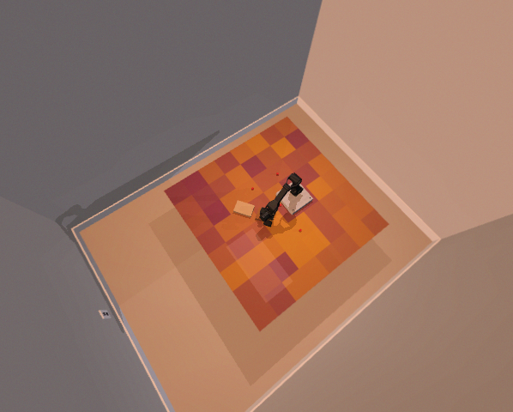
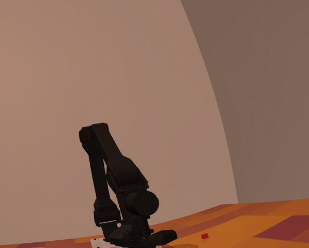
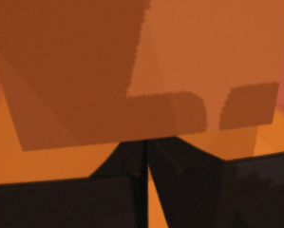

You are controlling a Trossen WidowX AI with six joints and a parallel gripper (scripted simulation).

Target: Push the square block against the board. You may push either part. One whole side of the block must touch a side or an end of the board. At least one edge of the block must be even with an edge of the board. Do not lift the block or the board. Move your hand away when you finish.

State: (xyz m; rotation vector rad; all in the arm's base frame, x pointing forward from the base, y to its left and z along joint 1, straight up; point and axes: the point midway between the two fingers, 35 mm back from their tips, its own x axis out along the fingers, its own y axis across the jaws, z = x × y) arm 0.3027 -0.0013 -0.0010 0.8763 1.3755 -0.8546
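A pale wooden piece (image 1: 244,209) lies left of the arm in the top view. I cannot tell whether it is the block or the board, and I cannot make out the other part there. My gripper (image 1: 259,219) (image 3: 142,131) is shut and holds nothing; it is low, just right of the pale piece in that view. In the wrist view an orange-brown face (image 3: 179,62), partly shadowed, fills the upper part. Its straight lower edge lies by my fingertips. I cannot tell which part it belongs to, or whether I touch it. In the exterior view the fingertips are hidden.
The arm stands on a white base plate (image 1: 303,200) (image 2: 97,243). Small red cubes (image 1: 299,230) (image 1: 252,189) (image 2: 204,235) are scattered around on the patchwork rug (image 1: 328,248). Room walls stand well beyond the rug.
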